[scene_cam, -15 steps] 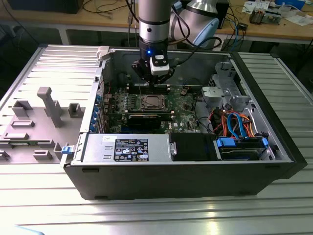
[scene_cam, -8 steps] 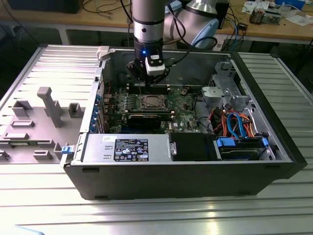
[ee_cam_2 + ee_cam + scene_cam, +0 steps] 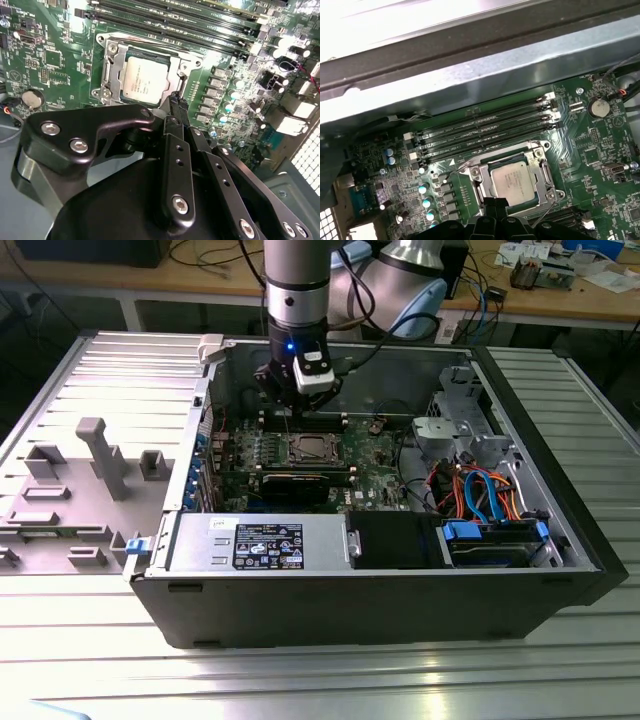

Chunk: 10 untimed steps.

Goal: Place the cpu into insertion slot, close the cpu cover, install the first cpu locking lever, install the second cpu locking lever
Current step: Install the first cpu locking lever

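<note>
End effector (image 3: 176,102): black, two-fingered, fingertips drawn together with nothing between them; it hangs just above the motherboard (image 3: 60,60), near one edge of the socket, and appears in the first wrist view (image 3: 496,202) and in the exterior view (image 3: 293,405) under the arm's wrist. Cpu (image 3: 145,80): dull silver square, lying flat in the insertion slot (image 3: 174,75), apart from the fingertips; also in the first wrist view (image 3: 512,180). Cpu cover (image 3: 111,75): silvery frame, lying down around the chip, which shows through its cut-out. Lever (image 3: 150,42): thin metal rod along the socket edge nearest the memory slots; whether it is latched cannot be told. Memory slots (image 3: 485,132): four long black rows, parallel, just beside the socket. Coin cell (image 3: 598,107): round, silver, on the board, well apart from the socket. Computer case (image 3: 380,615): black, open-topped, lying on its side, holding the board. Power supply (image 3: 265,545): grey box with a dark label, along the case's near wall. Cables (image 3: 480,490): blue and orange, at the exterior view's right. Worktop (image 3: 300,680): ribbed metal, carrying the case.
</note>
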Tool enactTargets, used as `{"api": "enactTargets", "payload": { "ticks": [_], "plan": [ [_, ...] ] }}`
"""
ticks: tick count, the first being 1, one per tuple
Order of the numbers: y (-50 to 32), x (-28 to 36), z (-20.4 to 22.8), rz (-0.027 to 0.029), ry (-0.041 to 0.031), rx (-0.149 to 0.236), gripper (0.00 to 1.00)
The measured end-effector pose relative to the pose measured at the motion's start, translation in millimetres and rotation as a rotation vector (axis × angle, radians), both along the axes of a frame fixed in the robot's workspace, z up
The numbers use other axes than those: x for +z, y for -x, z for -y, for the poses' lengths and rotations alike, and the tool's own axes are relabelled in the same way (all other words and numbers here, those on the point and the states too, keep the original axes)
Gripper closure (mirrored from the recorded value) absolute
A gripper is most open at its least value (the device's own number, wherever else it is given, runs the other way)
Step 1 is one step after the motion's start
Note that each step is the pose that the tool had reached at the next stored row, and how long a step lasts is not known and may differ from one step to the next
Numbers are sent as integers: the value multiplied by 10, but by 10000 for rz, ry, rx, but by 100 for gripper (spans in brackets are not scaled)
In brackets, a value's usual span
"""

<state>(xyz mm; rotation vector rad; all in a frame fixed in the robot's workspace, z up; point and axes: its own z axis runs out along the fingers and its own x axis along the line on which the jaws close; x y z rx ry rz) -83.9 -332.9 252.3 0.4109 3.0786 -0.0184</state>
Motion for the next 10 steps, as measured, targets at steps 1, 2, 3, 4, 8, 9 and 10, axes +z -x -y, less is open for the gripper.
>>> {"api": "enactTargets", "payload": {
  "ticks": [1,2,3,4,8,9,10],
  "plan": [
    [8,0,2,-1,-7,29,89],
    [13,0,2,0,-9,43,89],
    [20,0,3,0,-11,58,89],
    [35,0,3,0,-12,86,89],
    [70,0,3,0,-12,182,89],
    [70,0,3,-1,-11,223,89],
    [70,0,4,-1,-11,294,89]
  ]
}}
